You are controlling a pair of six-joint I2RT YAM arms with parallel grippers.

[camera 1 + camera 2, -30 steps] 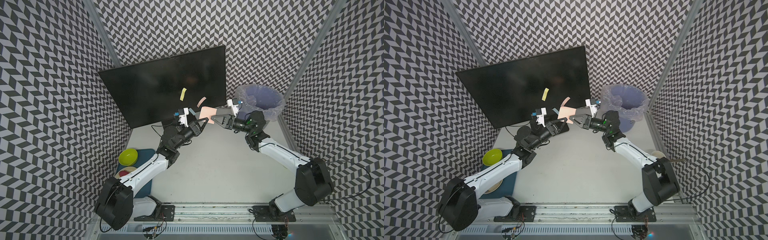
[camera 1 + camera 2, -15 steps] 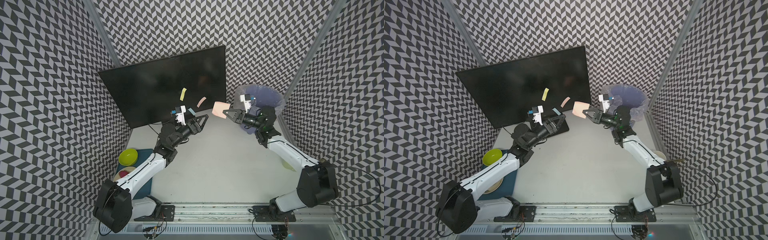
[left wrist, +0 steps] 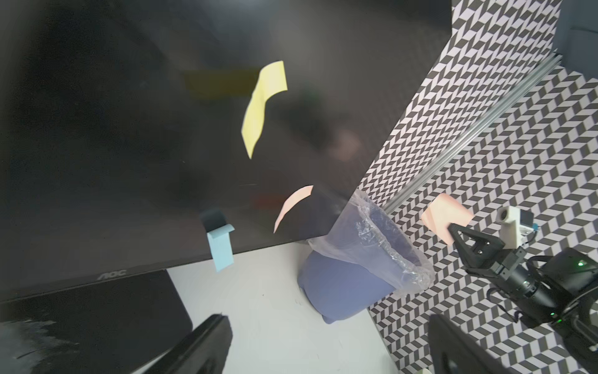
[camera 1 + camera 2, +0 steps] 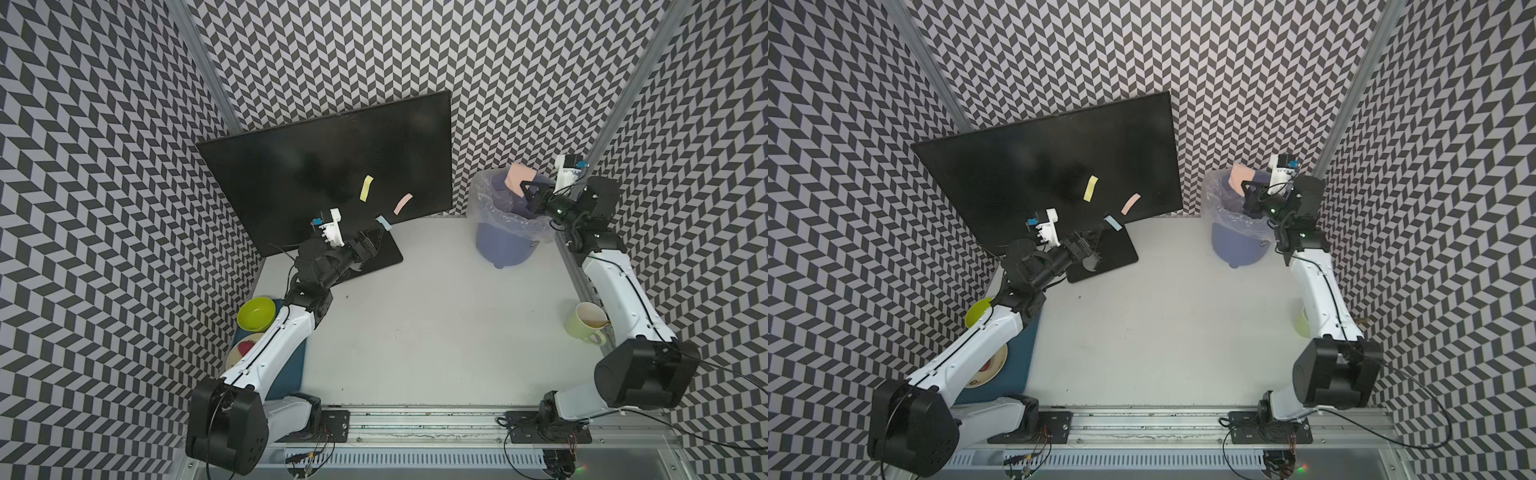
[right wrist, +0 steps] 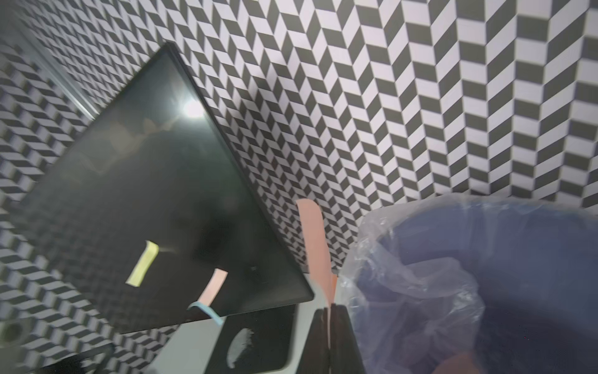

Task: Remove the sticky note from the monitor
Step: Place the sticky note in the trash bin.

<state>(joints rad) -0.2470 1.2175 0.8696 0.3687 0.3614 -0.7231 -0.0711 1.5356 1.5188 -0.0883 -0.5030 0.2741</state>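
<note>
Pink sticky note point(image 4: 516, 179) is hanging over the bin point(image 4: 498, 249), well off the monitor point(image 4: 311, 166), w/ the right gripper point(image 4: 525, 187) pinching its edge. Imo it's doing the drop-off step rn, so next it needs to be letting go. Left gripper point(image 4: 371, 244) is sitting spread wide by the monitor's base.

Both top views look steeply down on the whole desk point(image 4: 436, 332); the left wrist view faces the monitor point(image 3: 97, 129), seemingly close, the right one the patterned wall and the bin.

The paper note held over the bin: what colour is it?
Pale salmon pink; the note shows best in the left wrist view.
</note>
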